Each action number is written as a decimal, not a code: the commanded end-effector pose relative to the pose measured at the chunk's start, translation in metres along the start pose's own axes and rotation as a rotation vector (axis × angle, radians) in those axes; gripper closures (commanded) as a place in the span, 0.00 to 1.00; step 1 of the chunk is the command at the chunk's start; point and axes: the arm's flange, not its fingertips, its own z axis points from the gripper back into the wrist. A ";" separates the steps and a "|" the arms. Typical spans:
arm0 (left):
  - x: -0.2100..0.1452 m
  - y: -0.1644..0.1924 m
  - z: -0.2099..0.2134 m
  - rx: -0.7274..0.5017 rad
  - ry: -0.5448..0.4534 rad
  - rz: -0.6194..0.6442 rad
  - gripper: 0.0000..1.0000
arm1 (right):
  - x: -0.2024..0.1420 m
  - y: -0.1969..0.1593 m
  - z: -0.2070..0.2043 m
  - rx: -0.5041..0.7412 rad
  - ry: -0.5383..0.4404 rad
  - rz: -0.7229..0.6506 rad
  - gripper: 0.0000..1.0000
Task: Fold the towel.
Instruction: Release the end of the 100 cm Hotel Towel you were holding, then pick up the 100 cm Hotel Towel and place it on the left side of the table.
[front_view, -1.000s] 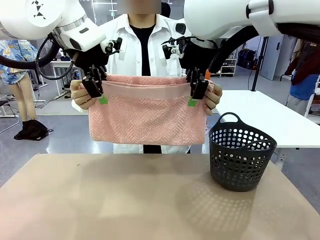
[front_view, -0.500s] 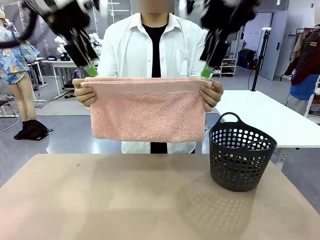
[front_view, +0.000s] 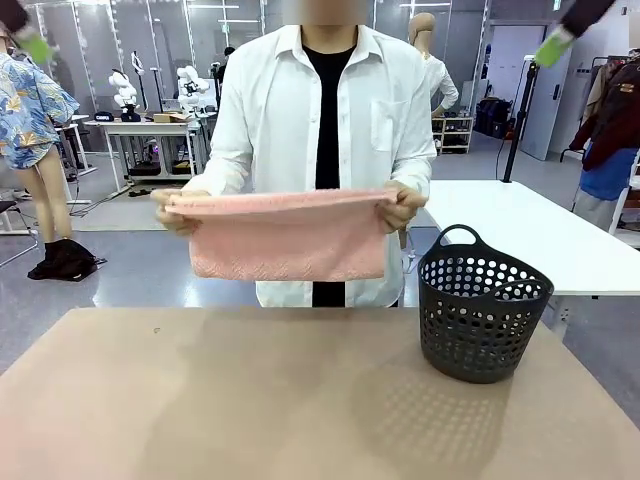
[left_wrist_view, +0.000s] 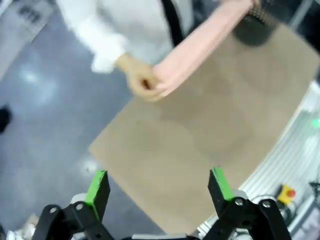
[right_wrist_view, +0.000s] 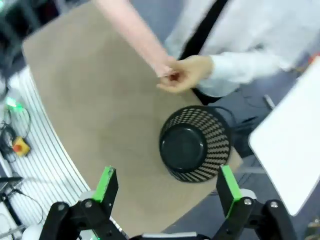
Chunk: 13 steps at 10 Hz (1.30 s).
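1. At the table's (front_view: 250, 400) far side, the towel (front_view: 288, 238) hangs folded, held at its top corners by the person's hands (front_view: 402, 208).
2. Left tool (left_wrist_view: 158, 175) and right tool (right_wrist_view: 167, 172) are both spread wide and empty, up high.

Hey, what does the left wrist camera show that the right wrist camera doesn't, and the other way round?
Left wrist view: the left gripper, jaws open and empty, and the person's hand gripping one end of the towel. Right wrist view: the right gripper, open and empty, the person's other hand, a look down into the black basket, which seems empty, and a white table. Both: the pink towel held in the air by the person, and the tan table.
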 end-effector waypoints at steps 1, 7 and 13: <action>-0.027 0.006 0.011 0.101 -0.016 0.161 0.00 | -0.026 0.014 0.011 -0.115 -0.075 -0.138 0.00; -0.063 0.035 0.035 0.085 -0.050 0.257 0.00 | -0.044 0.007 0.045 -0.159 -0.095 -0.179 0.00; -0.063 0.035 0.035 0.085 -0.050 0.257 0.00 | -0.044 0.007 0.045 -0.159 -0.095 -0.179 0.00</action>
